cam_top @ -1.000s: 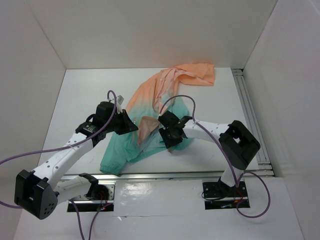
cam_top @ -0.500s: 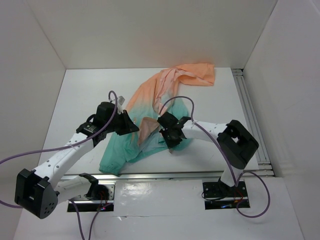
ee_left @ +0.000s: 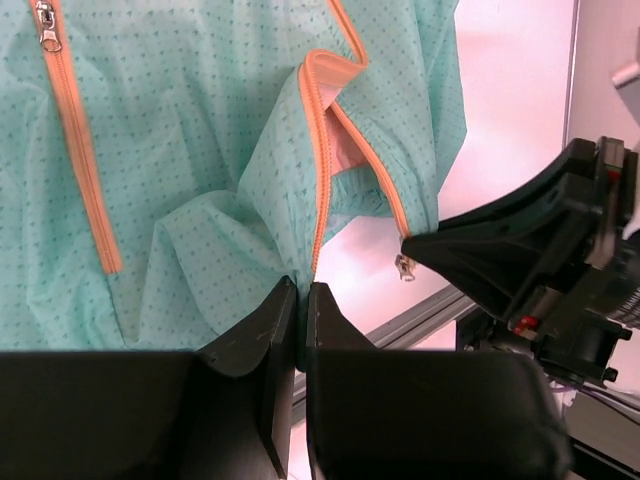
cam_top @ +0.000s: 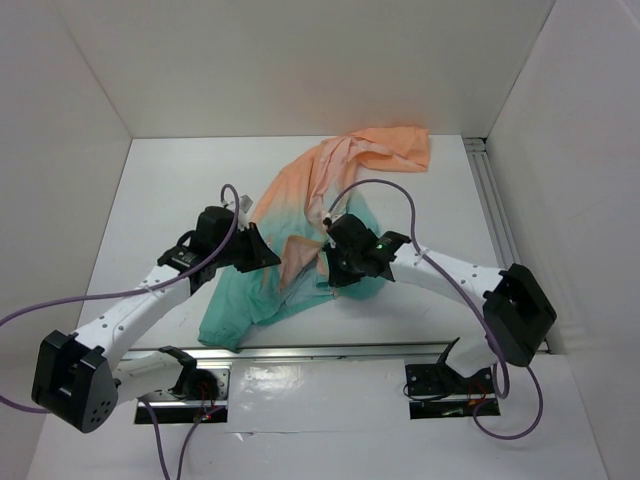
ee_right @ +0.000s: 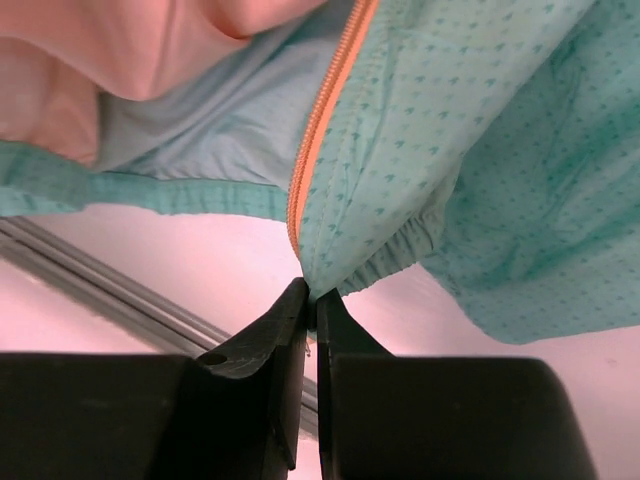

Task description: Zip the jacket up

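The jacket lies crumpled on the table, peach-orange at the far right and teal toward the near left. My left gripper is shut on its teal bottom hem, right at the lower end of the orange front zipper; the fingertips pinch the fabric. An orange pocket zip runs to the left. A small metal zipper pull hangs at the end of the other zipper half, beside my right gripper. In its own wrist view the right gripper is shut on the teal hem next to the orange zipper.
An aluminium rail runs along the near table edge, and another rail along the right side. White walls enclose the table on three sides. Purple cables loop over both arms.
My right gripper has closed on the jacket's hem, and that arm's elbow has swung out to the right. The left gripper has kept its grip and hardly moved.
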